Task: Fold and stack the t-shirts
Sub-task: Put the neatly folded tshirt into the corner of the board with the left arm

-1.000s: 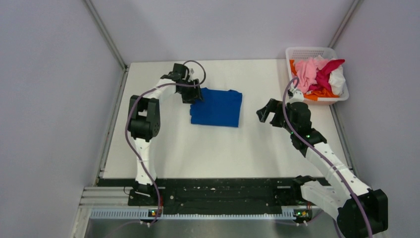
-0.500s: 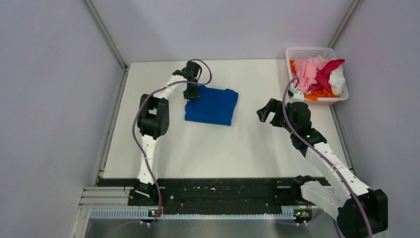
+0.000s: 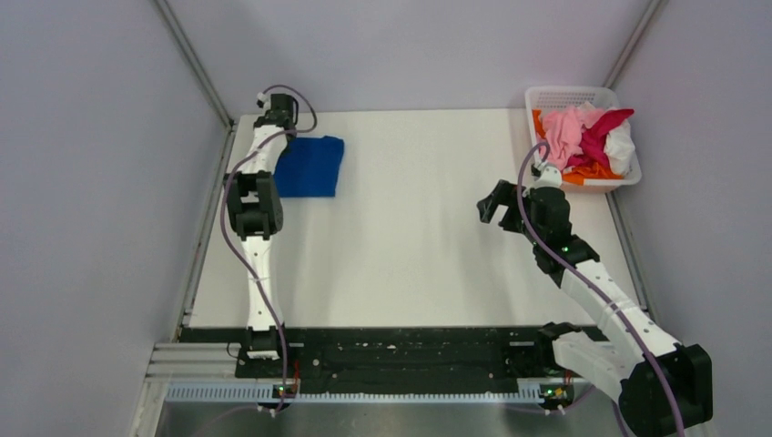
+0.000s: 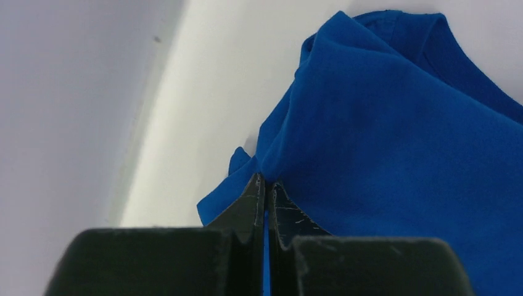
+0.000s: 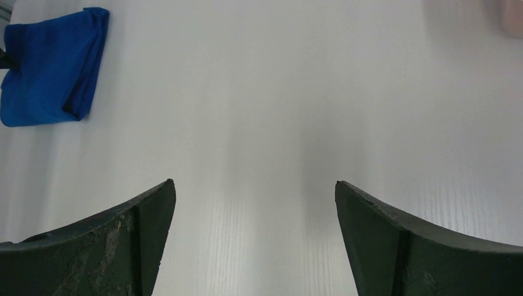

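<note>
A folded royal blue t-shirt [image 3: 309, 167] lies flat at the table's back left corner, close to the left wall. My left gripper [image 4: 266, 185] is shut on the shirt's left edge, and a thin strip of blue cloth [image 4: 382, 160] shows between its fingers. In the right wrist view the same blue shirt [image 5: 52, 71] sits far off at the upper left. My right gripper [image 3: 496, 202] hovers open over bare table at the right; nothing lies between its fingertips [image 5: 254, 185]. Pink [image 3: 564, 132], magenta [image 3: 601, 127], white [image 3: 621, 144] and orange [image 3: 587, 170] t-shirts are heaped in the basket.
A white mesh basket [image 3: 557, 96] stands at the back right corner, just behind the right arm. Grey walls close in the table on the left, back and right. The black mounting rail [image 3: 401, 350] runs along the near edge.
The left gripper has shut on the blue shirt's edge and dragged it from the back middle of the table to the back left corner. The right arm has stayed still.
</note>
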You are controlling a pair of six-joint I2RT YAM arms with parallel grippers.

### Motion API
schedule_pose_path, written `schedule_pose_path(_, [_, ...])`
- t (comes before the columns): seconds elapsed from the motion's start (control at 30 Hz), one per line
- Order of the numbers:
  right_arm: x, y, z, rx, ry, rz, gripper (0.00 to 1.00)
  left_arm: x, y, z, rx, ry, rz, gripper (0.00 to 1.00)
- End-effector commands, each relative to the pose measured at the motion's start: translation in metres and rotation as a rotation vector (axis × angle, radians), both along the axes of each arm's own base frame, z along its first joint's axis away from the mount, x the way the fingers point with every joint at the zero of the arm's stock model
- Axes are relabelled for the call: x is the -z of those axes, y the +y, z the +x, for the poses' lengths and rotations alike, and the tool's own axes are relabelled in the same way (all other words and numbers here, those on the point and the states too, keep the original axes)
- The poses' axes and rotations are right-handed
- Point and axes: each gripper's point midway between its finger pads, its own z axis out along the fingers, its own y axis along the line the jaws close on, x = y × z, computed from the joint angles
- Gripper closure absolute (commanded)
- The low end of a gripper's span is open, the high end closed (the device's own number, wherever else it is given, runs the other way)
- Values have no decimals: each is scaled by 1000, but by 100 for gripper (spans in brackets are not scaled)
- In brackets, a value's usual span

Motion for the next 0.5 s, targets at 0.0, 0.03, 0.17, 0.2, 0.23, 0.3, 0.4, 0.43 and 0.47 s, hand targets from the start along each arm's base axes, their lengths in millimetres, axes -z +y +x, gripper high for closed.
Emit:
schedule_pose_path(0.0, [3,-11,4,40,-6,-41,1,-40,58,32,-43,-132,173,100])
schedule_pose_path(0.03, [4,-11,4,42,-4,-45,1,-44,64,37,-24,-138,207,100])
schedule_pose_path(0.17, [6,-13,4,48,4,-54,1,-59,87,52,-41,-207,277,100])
schedule_pose_path(0.2, [7,-13,4,50,9,-57,1,-65,95,53,-63,-222,307,100])
schedule_pose_path(0.23, [7,-14,3,50,10,-59,1,-68,102,54,-78,-233,330,100])
schedule_pose_path(0.3, [8,-15,3,55,12,-62,1,-75,112,57,-87,-253,354,100])
schedule_pose_path(0.4, [5,-14,1,48,8,-57,1,-90,124,53,-130,-280,378,90])
schedule_pose_path(0.43, [4,-13,0,46,4,-55,1,-95,125,50,-140,-283,374,80])
schedule_pose_path(0.47, [4,-14,0,48,1,-56,1,-103,124,47,-145,-294,363,73])
